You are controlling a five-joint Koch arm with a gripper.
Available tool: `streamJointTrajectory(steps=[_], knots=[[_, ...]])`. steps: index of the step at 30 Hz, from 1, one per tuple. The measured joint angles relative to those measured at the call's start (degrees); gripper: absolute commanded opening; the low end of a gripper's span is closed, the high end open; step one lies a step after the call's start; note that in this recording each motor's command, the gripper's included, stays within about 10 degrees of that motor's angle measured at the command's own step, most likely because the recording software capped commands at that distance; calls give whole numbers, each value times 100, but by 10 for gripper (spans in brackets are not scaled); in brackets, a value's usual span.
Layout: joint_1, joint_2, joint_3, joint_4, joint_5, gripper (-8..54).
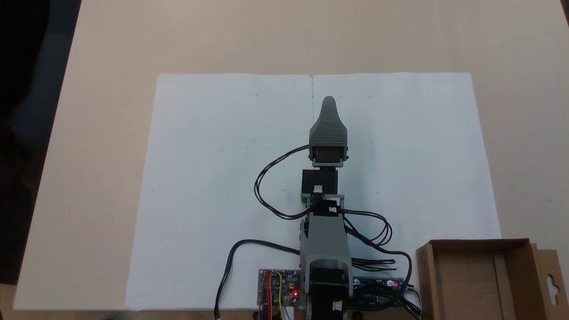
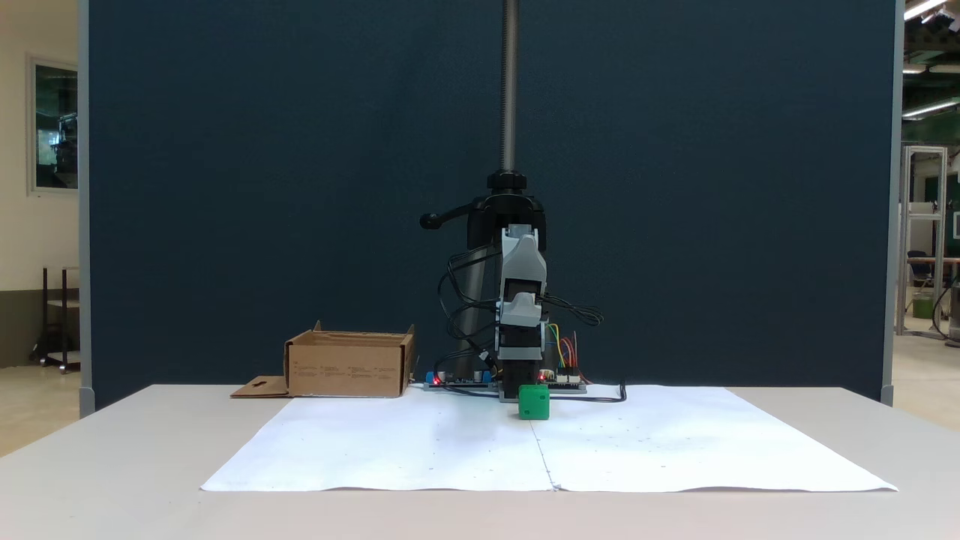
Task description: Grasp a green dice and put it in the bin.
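The green dice [image 2: 533,402] sits on the white paper [image 2: 420,442] just in front of the arm's base. From above it is almost wholly under the folded arm, with a green sliver [image 1: 305,198] showing. The grey gripper [image 1: 329,101] points away from the base, raised above the paper [image 1: 213,178] and higher than the dice [image 2: 523,251]. From above one jaw covers the other, so whether it is open or shut cannot be read. Nothing shows between the jaws. The brown cardboard bin [image 1: 425,280] stands beside the base, its flap with the hang-hole [image 1: 551,284] turned outward; it is the box [image 2: 349,366].
Circuit boards with red lights [image 1: 279,289] and loops of black cable [image 1: 266,195] lie around the arm's base. A black clamp on a metal pole [image 2: 510,202] rises behind the arm. The beige table [image 1: 102,133] extends beyond the paper on three sides.
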Motion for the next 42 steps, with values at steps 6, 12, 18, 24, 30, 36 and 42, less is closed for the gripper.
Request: streamJointTrajectory(steps=[6,12,18,24,30,36,42], knots=[[-97,0,0,0,0,447],[-79,0,0,0,0,447],[-79,0,0,0,0,447],[-88,0,0,0,0,446],[-88,0,0,0,0,439],[-114,0,0,0,0,431],[-97,0,0,0,0,431]])
